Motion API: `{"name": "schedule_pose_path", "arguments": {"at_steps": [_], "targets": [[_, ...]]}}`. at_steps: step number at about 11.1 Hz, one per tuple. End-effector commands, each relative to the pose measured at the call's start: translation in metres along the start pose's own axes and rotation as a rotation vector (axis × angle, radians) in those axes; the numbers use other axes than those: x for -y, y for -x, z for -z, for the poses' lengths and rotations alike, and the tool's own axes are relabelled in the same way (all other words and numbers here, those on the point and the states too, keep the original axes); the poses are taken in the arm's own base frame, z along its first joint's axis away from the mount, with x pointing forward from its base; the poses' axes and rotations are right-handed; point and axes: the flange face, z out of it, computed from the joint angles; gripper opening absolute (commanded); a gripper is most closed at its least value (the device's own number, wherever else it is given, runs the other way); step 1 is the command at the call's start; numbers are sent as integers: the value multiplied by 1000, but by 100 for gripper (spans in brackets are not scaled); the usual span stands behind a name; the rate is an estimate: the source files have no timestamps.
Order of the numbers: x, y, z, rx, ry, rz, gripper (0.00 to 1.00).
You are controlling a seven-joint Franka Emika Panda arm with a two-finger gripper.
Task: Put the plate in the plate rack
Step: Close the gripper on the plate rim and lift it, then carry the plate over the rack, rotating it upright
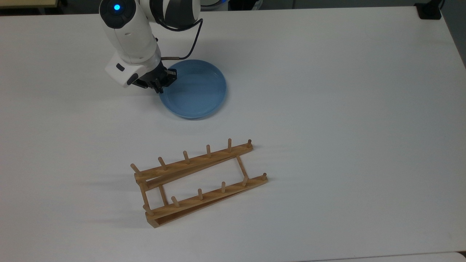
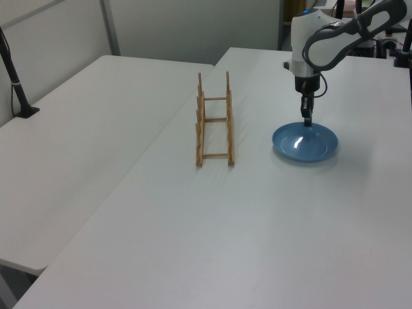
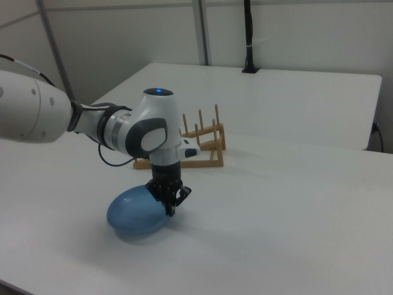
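Observation:
A glossy light-blue plate [image 1: 196,90] sits near the back of the white table. My gripper [image 1: 162,83] is shut on its rim at the top view's left side. In the right view the plate [image 3: 135,214] looks tipped, its gripped edge raised under my gripper [image 3: 170,206]. The left view has my gripper [image 2: 307,120] pointing straight down onto the far rim of the plate [image 2: 305,143]. The wooden plate rack [image 1: 196,161] lies empty nearer the table's front, well apart from the plate. It stands at the left view's left of the plate, as the plate rack [image 2: 215,120].
A black cable loops from the arm [image 1: 127,32] behind the plate. A black mount [image 1: 429,11] sits at the table's far right corner in the top view. A second white table [image 2: 84,129] with a black post [image 2: 14,77] adjoins on the left view's left.

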Motion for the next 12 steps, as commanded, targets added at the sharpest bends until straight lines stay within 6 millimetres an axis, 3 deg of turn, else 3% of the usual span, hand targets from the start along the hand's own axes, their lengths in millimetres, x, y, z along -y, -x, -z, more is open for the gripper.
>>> {"name": "schedule_pose_path", "arguments": {"at_steps": [1, 3, 8, 12], "targets": [[4, -7, 58, -71, 16, -21, 0], [3, -10, 107, -135, 7, -31, 0], [1, -25, 203, -361, 61, -37, 0], [30, -49, 248, -700, 170, -116, 0]]}}
